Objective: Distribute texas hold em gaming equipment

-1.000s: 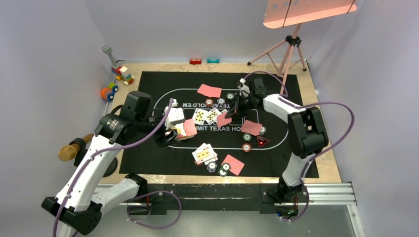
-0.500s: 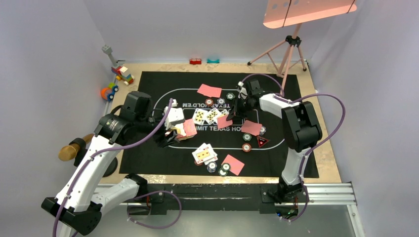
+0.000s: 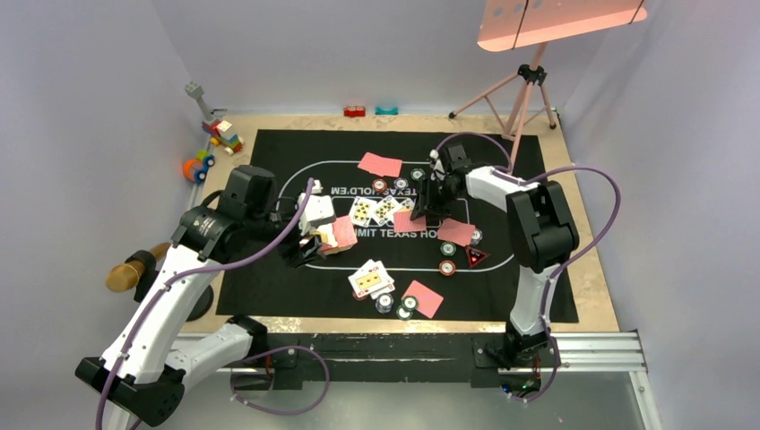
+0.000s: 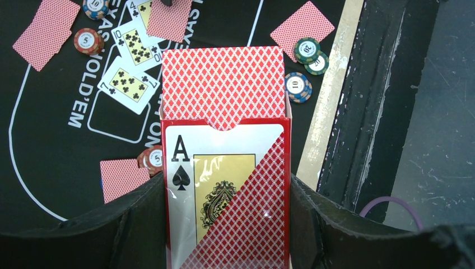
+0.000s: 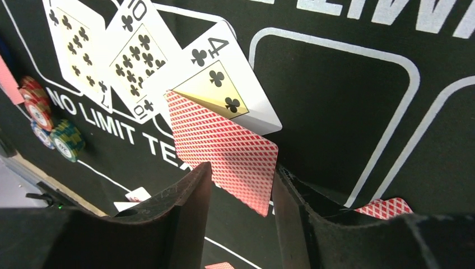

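Left claw [image 4: 227, 185]: closed on a red cardboard card box printed with an ace of spades [image 4: 224, 213], one finger flat against each long side. The box stands upright in the wrist view. A red-backed deck [image 4: 223, 81] sticks out of its open top. From overhead, this claw hangs above the left half of the black felt mat with white lettering [image 3: 296, 152].

Right claw [image 5: 241, 185]: low over the middle of the mat, jaws a little apart. The near corner of a single red-backed playing card [image 5: 224, 145] lies between them. I cannot tell whether the pads press on it. The card's far edge overlaps a face-up four of clubs [image 5: 218, 67]. Beside the four lie a ten of clubs [image 5: 137, 61] and a further club card [image 5: 75, 39], the three overlapping in a row.

Other gear on the mat, overhead view:
- Face-down red-backed cards at the far side [image 3: 380, 165], right of centre [image 3: 457, 231] and by the near edge [image 3: 423, 298].
- A face-up pair [image 3: 370, 279] near the front.
- A dark red-edged triangle marker [image 3: 475, 257] just beside a small round red chip [image 3: 447, 267], with a green chip [image 3: 448, 249] close by.
- More chips [image 3: 401, 184] lie near the far cards.
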Motion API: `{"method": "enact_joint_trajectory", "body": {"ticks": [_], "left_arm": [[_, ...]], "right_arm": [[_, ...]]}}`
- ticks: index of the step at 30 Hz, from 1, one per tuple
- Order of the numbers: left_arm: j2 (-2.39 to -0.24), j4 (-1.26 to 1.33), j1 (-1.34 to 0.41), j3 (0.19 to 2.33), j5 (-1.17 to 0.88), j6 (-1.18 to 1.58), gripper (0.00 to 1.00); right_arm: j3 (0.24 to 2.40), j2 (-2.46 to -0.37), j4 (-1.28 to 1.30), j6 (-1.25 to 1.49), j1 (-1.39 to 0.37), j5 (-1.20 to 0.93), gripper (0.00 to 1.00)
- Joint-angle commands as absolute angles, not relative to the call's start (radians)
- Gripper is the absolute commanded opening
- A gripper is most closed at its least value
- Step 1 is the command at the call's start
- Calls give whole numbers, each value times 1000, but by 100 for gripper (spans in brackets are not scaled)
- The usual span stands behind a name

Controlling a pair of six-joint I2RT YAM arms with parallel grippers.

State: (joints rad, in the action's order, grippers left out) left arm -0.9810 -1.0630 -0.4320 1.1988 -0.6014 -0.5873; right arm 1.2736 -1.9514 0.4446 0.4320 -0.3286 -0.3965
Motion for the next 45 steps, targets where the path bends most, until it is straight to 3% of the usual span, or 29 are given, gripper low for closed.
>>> {"method": "enact_joint_trajectory", "body": {"ticks": [1,10,15,19,24,33,41,45], "left_arm": [[-977,-1031,-425,1238,-636,-589,0],[-974,-1032,-425,1238,-634,-591,0],[-976,-1030,-425,1235,-629,-592,0],[-980,-1023,-425,1235,-631,-592,0],[-987,-1022,-425,1243,-634,-591,0],[-995,-1012,-424,1254,-632,-582,0],[-992,-1019,-425,1262,-629,-584,0],[-990,-1017,-425,1260,-629,-584,0]], "right_arm": [[1336,-1904,523,385,-341,-277,49],[1461,-1740,648,383,-397,-115,60],[1421,-1543,507,478,-414,-428,81],[1433,-1486,455,531,-489,-643,87],[1361,-1452,267,664,-599,-783,91],[1374,-1515,239,681,-739,-778,94],[1299,-1567,127,769,-758,-817,96],[1287,-1578,111,787,-758,-832,87]]}}
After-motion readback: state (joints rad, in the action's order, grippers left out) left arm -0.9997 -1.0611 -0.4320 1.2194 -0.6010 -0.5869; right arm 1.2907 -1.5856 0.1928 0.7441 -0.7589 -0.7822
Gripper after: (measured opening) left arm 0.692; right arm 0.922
